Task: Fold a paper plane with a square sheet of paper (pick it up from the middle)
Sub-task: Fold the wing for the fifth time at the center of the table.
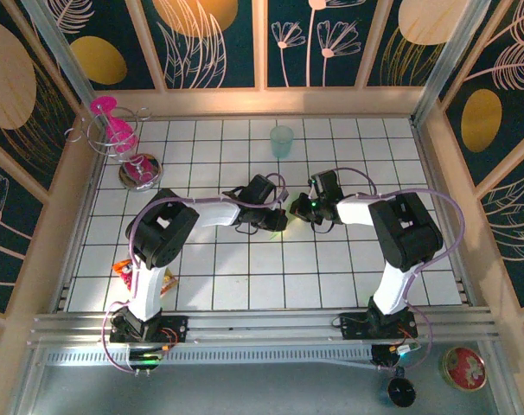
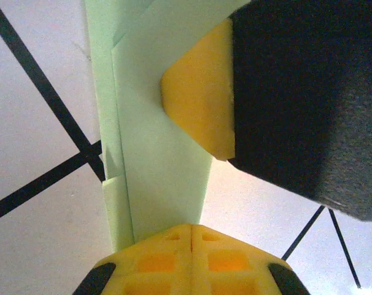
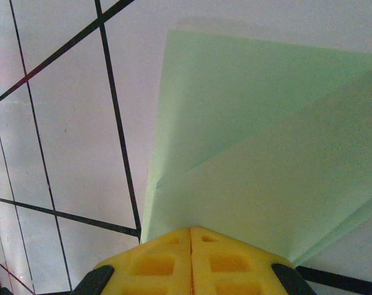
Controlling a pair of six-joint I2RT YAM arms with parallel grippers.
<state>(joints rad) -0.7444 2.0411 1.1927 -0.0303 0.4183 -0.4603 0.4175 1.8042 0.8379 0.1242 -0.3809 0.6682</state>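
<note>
The sheet of paper [image 2: 161,166] lies flat on the white tiled table [image 1: 245,277] as a light green, narrow, layered fold, the paper plane taking shape. My left gripper [image 2: 192,226] is shut, its yellow tips set on the near end of the fold. The right gripper's yellow finger [image 2: 198,98] rests on the same paper just ahead. In the right wrist view the paper [image 3: 266,153] fans out wide in overlapping layers from under my shut right gripper [image 3: 191,228]. From above, the left gripper [image 1: 279,216] and right gripper [image 1: 298,210] meet at mid-table and cover the paper.
A translucent teal cup [image 1: 282,140] stands at the back centre. A wire rack with a pink glass [image 1: 115,130] and a metal dish [image 1: 141,169] sit back left. An orange packet [image 1: 124,268] lies by the left arm's base. Wooden walls ring the table.
</note>
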